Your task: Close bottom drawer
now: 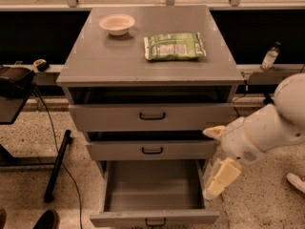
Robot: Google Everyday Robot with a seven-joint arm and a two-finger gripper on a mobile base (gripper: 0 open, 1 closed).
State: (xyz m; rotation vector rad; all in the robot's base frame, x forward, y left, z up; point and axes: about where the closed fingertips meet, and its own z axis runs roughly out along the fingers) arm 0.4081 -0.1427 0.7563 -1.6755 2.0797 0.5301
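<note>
The grey cabinet has three drawers. The bottom drawer (pixel 152 185) is pulled far out, an empty grey tray with a small black handle (pixel 155 222) at the bottom edge of the view. The middle drawer (pixel 152 150) and top drawer (pixel 151 116) stick out a little. My gripper (pixel 217 178) hangs at the end of the white arm, just right of the bottom drawer's right side wall, pointing down.
A white bowl (pixel 116 24) and a green snack bag (pixel 174 46) lie on the cabinet top (pixel 109 56). A black stand (pixel 56 166) and a cable are on the floor at left. A bottle (pixel 270 56) stands on the ledge at right. A shoe (pixel 296 181) is at far right.
</note>
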